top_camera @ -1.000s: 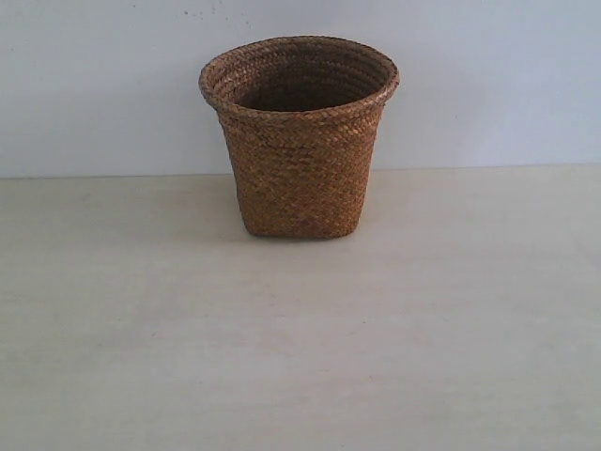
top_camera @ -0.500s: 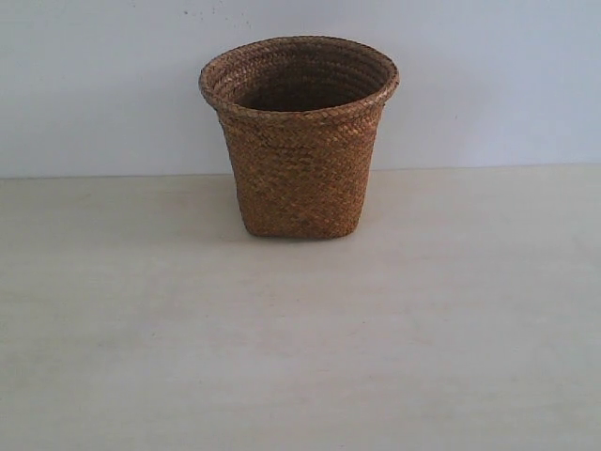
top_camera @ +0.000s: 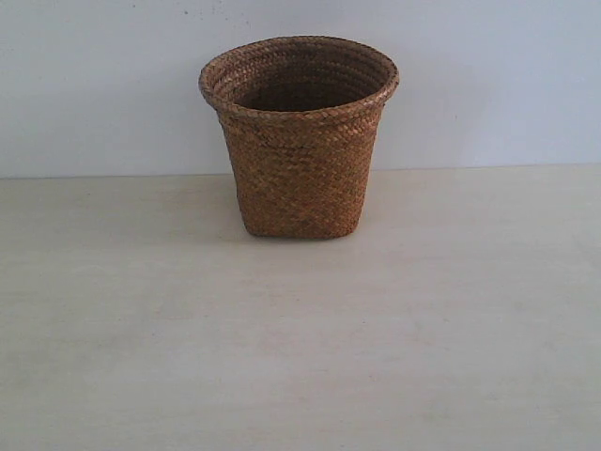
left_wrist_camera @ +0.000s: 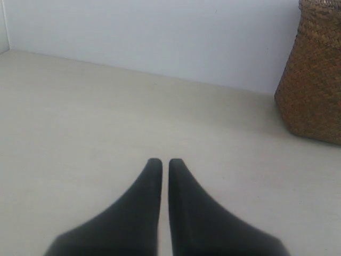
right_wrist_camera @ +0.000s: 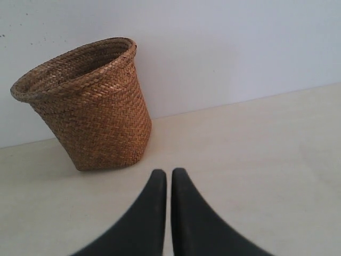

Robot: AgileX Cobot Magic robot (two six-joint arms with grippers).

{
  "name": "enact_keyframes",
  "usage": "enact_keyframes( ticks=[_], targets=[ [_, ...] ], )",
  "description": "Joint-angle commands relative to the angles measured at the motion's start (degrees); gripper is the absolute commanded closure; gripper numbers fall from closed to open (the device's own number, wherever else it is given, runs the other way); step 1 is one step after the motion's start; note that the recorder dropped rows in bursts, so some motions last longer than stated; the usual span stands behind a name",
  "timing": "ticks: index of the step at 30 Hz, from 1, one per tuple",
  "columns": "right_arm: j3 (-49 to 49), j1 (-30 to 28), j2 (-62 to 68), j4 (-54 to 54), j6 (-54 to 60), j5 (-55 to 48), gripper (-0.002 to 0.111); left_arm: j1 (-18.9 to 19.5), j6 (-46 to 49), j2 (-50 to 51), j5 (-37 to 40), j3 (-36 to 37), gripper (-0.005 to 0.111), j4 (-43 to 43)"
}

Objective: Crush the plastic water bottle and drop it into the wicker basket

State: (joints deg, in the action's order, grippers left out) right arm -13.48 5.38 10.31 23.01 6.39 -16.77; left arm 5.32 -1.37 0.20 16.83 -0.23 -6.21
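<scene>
rough woven wicker basket (top_camera: 299, 141); smooth matt pale table (top_camera: 300, 357).

No text, label, brand, number or sign can be read in any of the views. The wicker basket (top_camera: 299, 160) shows only plain brown weave.
</scene>
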Motion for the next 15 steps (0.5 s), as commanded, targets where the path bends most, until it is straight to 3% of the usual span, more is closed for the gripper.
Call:
enact_keyframes(
  ticks=[1,15],
  targets=[
    [0.2,-0.2,-0.5,-0.2,-0.1,0.8,0.108,0.2,0.4,-0.2,0.2,0.2,0.103,-0.4],
    [0.2,-0.3,-0.5,-2.8,-0.1,-2.3,0.108,0.2,0.6,-0.2,0.2,0.2,0.103,-0.4]
  ],
)
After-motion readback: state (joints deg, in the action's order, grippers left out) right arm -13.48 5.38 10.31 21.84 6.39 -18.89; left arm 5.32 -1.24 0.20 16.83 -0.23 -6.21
